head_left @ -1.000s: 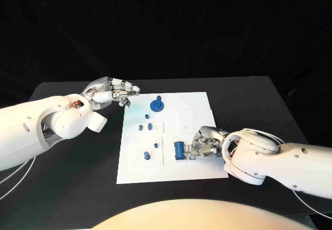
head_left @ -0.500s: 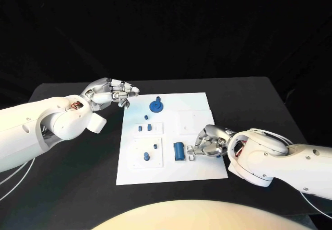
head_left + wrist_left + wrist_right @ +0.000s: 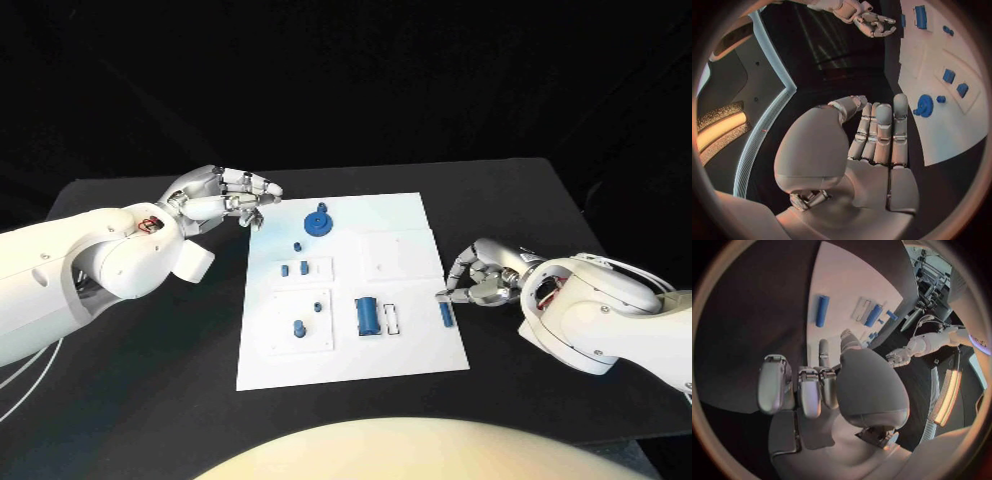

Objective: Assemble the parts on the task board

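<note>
Black table (image 3: 173, 400) against black backdrop; lit strip (image 3: 720, 132), perhaps lamp, in room beyond.

The white board (image 3: 378, 345) lies in the middle of the black table (image 3: 130, 400). On it, a round blue disc (image 3: 320, 220) sits toward 12 o'clock, a blue cylinder (image 3: 369, 316) near the centre, and a slim blue bar (image 3: 446, 314) toward 3 o'clock. The right hand (image 3: 482, 277), fingers curled, hangs just beside the board's 3 o'clock edge. The left hand (image 3: 219, 196), fingers curled, sits at 10 o'clock, off the board.

right hand (image 3: 483, 278) now off the task board (image 3: 404, 345), slim blue part (image 3: 446, 314) left behind
</note>
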